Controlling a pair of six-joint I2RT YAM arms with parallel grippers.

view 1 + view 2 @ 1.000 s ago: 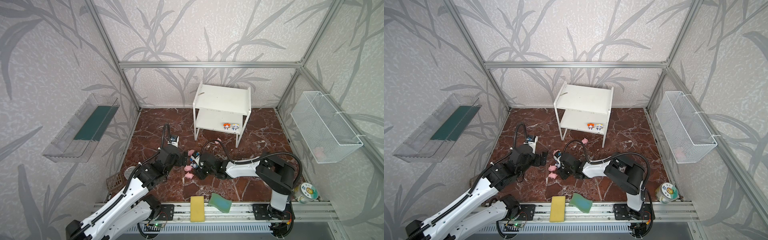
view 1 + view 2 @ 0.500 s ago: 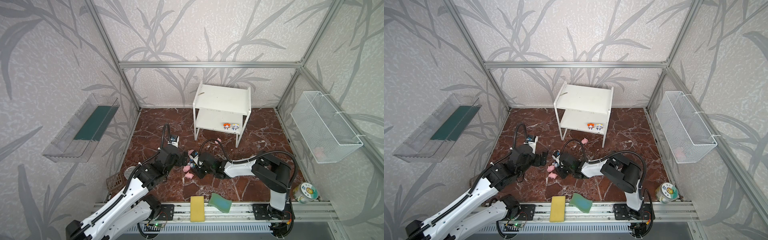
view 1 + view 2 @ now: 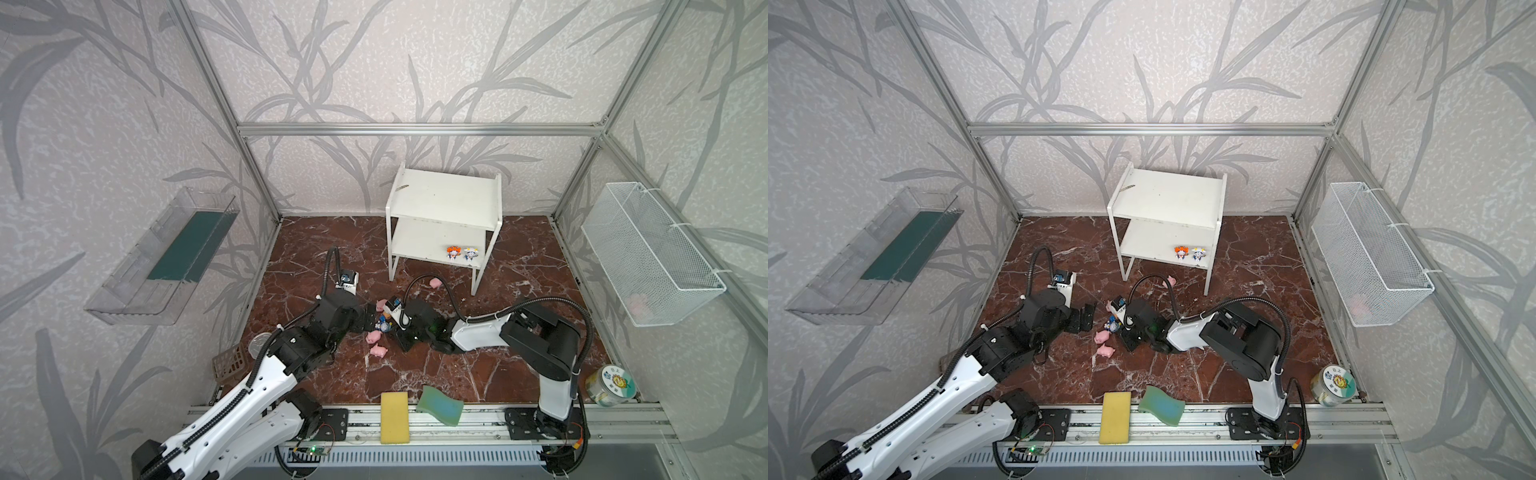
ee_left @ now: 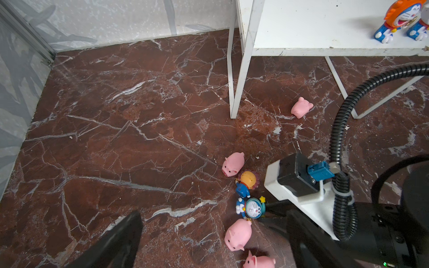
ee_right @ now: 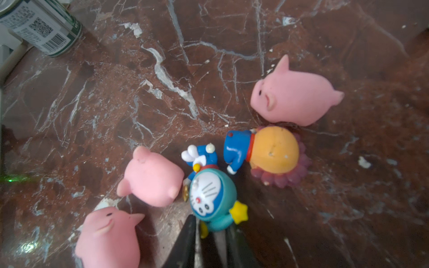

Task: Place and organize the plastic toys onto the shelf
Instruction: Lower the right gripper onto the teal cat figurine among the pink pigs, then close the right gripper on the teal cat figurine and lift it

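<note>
On the marble floor (image 3: 519,257), the white shelf (image 3: 444,199) stands near the back wall. The left gripper (image 3: 1086,319) lies low out in front of the shelf, fingers spread wide and holding nothing, just beside a huddle of toys. The right gripper (image 5: 210,228) reaches into that huddle from the opposite side. Its fingers (image 5: 185,241) are drawn close together, one on each side of the hood end of the teal-hooded figurine (image 5: 210,197), which lies face up on the floor. I can't tell whether both actually press on it.

Count the toys and you get eight. There are four pigs: a pink pig (image 5: 292,95), a second pig (image 5: 153,177) and a third pig (image 5: 109,236) in the huddle, and a fourth pig (image 3: 435,283) alone just before the shelf's front legs. There are four figurines: the teal one, an orange-headed figurine (image 5: 274,150) lying just beside it, and two on the shelf's lower board. Those two, an orange-maned figurine (image 3: 454,252) and a white-headed figurine (image 3: 470,252), stand upright side by side.
</note>
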